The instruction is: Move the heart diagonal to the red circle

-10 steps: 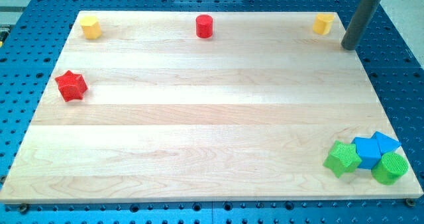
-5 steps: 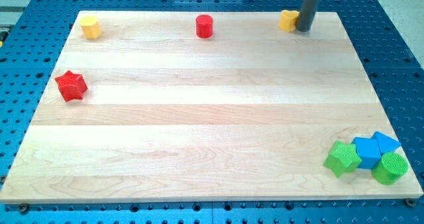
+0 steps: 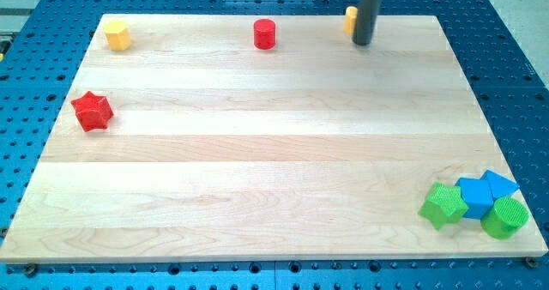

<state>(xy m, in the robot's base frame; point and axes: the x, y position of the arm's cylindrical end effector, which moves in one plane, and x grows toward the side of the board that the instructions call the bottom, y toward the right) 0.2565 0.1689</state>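
The yellow heart block (image 3: 350, 21) sits at the top edge of the wooden board, right of the middle, mostly hidden behind my rod. My tip (image 3: 363, 42) rests on the board just right of and against the heart. The red circle block (image 3: 265, 34) stands further to the view's left along the top edge, about a hundred pixels from the heart.
A yellow block (image 3: 117, 34) sits at the top left corner. A red star (image 3: 92, 111) lies at the left edge. At the bottom right stand a green star (image 3: 443, 205), two blue blocks (image 3: 483, 192) and a green cylinder (image 3: 504, 217). The board (image 3: 274, 153) lies on a blue perforated table.
My tip has swept left along the top edge from off the board's right side, pushing the yellow heart leftward toward the red circle.
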